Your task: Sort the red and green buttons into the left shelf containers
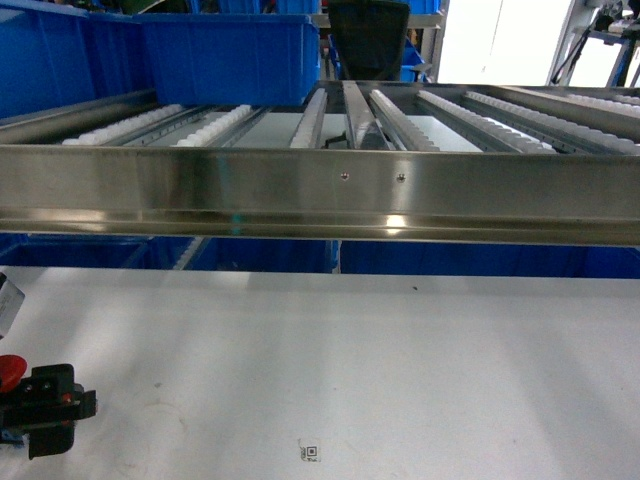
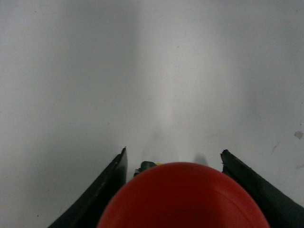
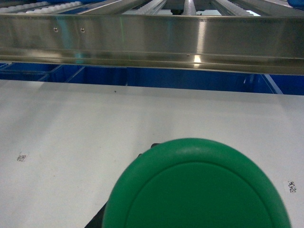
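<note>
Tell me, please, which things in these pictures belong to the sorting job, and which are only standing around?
Belong to the job:
- red button, between the left gripper's fingers
- green button, filling the bottom of the right wrist view
- blue bin on the roller shelf, upper left

Just there:
- steel roller shelf
- white table
- small printed tag on the table

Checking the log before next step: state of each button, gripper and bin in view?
red button: between the left gripper's fingers, above the white table.
left gripper: fingers either side of the red cap; grip contact not visible.
green button: fills the right wrist view, close under the camera.
right gripper: only part of one finger visible, state unknown.
blue bin: on the roller shelf, upper left; contents hidden.
</note>
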